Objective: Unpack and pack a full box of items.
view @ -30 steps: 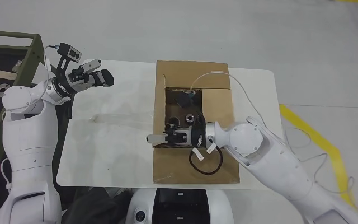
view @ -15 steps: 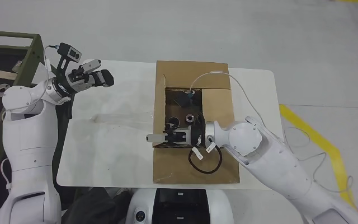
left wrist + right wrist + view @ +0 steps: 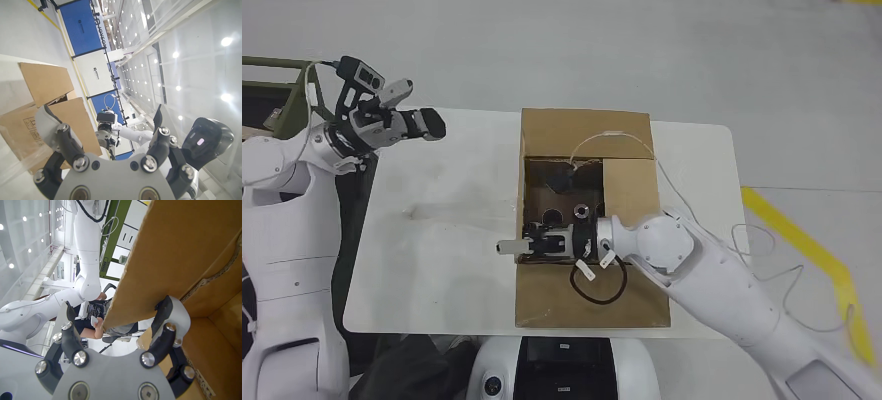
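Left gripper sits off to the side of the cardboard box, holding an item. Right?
No: the left gripper is empty; the left wrist view shows its fingers apart with nothing between. It is off to the side of the cardboard box.

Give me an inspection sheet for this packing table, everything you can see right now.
Surface: white table, carrying one box.
Job's things: cardboard box open; dark items inside.
Clutter: nothing seen.
Grippers: left gripper open, held above the table's far corner; right gripper open, straddling a box flap.
Cables: white cable runs from the right arm's wrist camera toward the table's right side.
Surroundings: green rack beside the table; yellow floor line.
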